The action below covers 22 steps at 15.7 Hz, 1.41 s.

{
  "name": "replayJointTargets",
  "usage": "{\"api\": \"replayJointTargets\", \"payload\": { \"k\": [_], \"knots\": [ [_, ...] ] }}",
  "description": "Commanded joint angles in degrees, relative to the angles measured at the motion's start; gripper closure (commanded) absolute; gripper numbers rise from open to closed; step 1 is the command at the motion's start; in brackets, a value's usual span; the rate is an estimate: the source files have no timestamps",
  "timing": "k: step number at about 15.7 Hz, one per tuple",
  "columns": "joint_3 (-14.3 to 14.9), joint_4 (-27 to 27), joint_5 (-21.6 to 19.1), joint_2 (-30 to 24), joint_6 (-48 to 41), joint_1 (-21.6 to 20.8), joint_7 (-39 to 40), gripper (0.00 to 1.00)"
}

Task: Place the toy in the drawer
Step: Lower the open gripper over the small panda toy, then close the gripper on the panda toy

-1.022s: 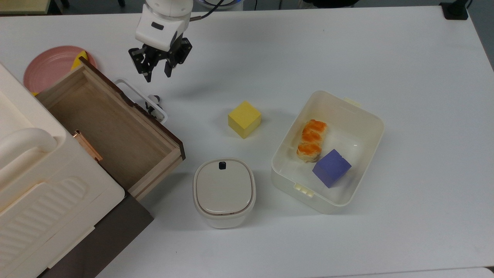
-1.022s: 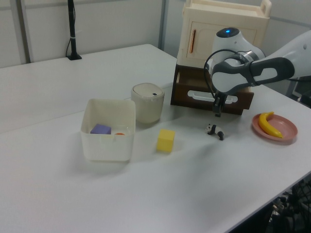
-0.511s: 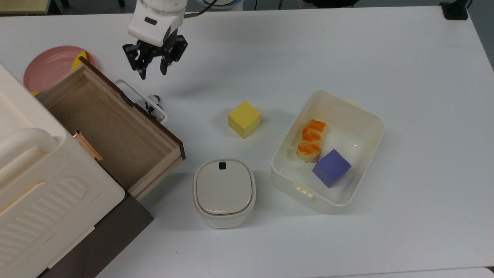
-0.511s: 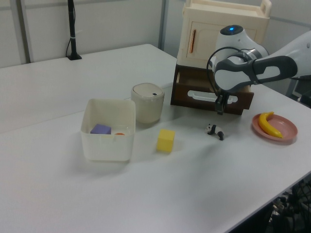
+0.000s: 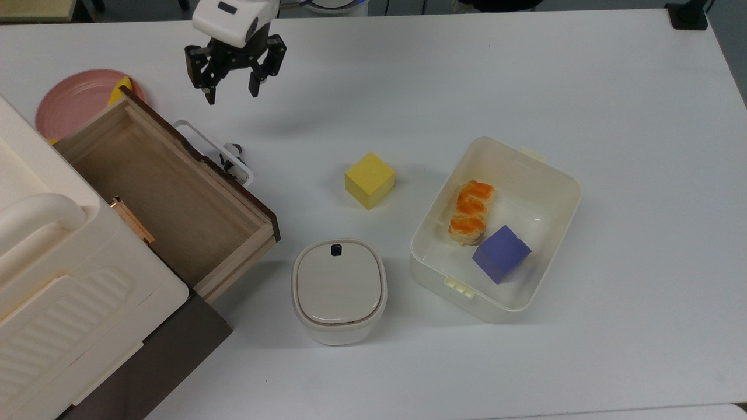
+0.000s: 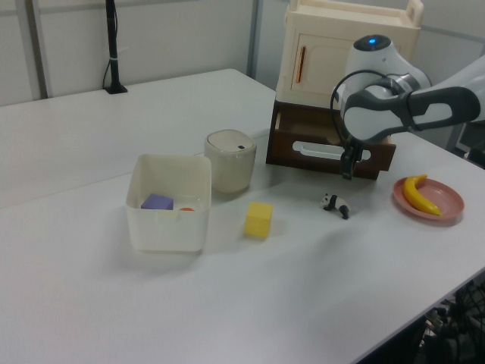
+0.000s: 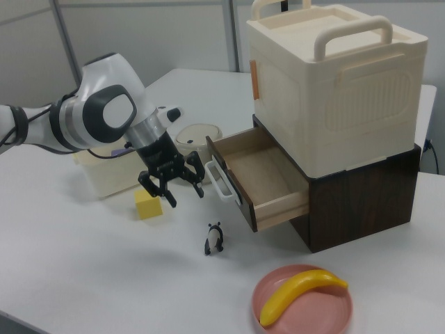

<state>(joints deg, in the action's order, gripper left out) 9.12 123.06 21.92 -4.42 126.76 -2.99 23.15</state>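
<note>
Here the claw (image 5: 231,95) hangs above the white worktop (image 5: 525,76) with its two fingers spread wide apart and nothing between them. The toy (image 7: 213,239), a little panda figure, stands on the worktop just beside the white loop handle (image 5: 213,151) of the drawer (image 5: 169,198), which is pulled out and shows a bare wooden floor. In the right view the claw sits above and to the left of the toy, apart from it. A yellow cube (image 5: 369,179) lies near, and a banana (image 7: 300,291) rests on a pink plate (image 7: 334,313).
</note>
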Motion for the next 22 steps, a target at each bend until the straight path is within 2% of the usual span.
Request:
{"api": "replayJointTargets", "payload": {
  "k": [1, 5, 8, 10, 12, 22],
  "knots": [
    [0.11, 6.21, 5.04, -1.55, 5.24, -0.53, -5.21, 0.27],
    [0.11, 7.55, 7.69, 4.24, 14.37, -0.44, -14.69, 0.25],
    [0.11, 7.37, 8.05, 6.00, 16.59, 0.00, -16.55, 0.26],
    [0.20, 6.50, 8.57, 11.16, 22.35, 1.39, -18.83, 0.27],
    [0.20, 5.18, 11.81, 15.05, 23.97, 2.46, -20.77, 0.27],
    [0.20, 4.38, 13.14, 15.15, 24.24, 4.31, -21.30, 0.27]
  ]
}}
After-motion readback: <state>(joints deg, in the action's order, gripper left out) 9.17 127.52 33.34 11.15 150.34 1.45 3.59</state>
